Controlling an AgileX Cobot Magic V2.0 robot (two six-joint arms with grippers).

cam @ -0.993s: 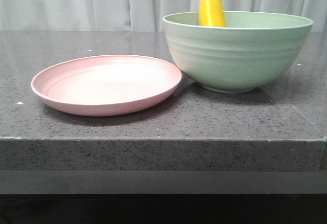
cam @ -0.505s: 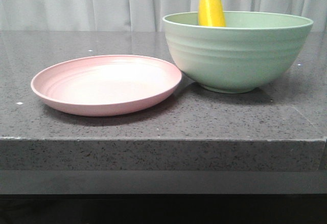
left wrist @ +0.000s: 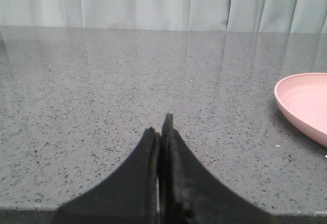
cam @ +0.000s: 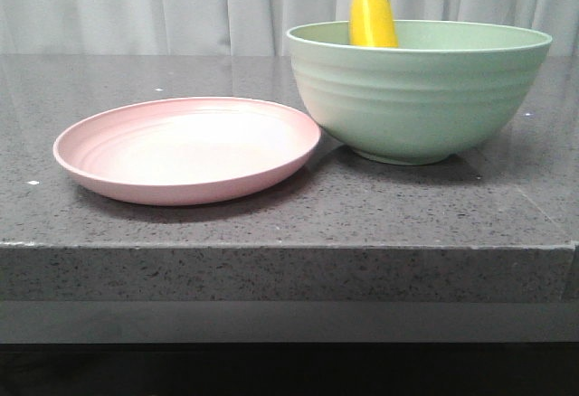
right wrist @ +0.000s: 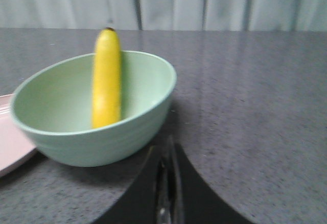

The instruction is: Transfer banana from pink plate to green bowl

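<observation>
- We see a dark grey speckled stone table [cam: 271,215], with pale curtains [cam: 136,7] hanging behind it.
- We count one pink plate [cam: 187,150] on the left, one green bowl [cam: 418,93] just beside it on the right, and one banana [cam: 372,14].
- The banana stands almost upright inside the green bowl and leans on its wall, its dark tip above the rim.
- Our left gripper [left wrist: 161,132] is low over bare table, fingers pressed together, holding nothing.
- Our right gripper [right wrist: 168,152] is near the bowl, fingers also together and empty.
</observation>
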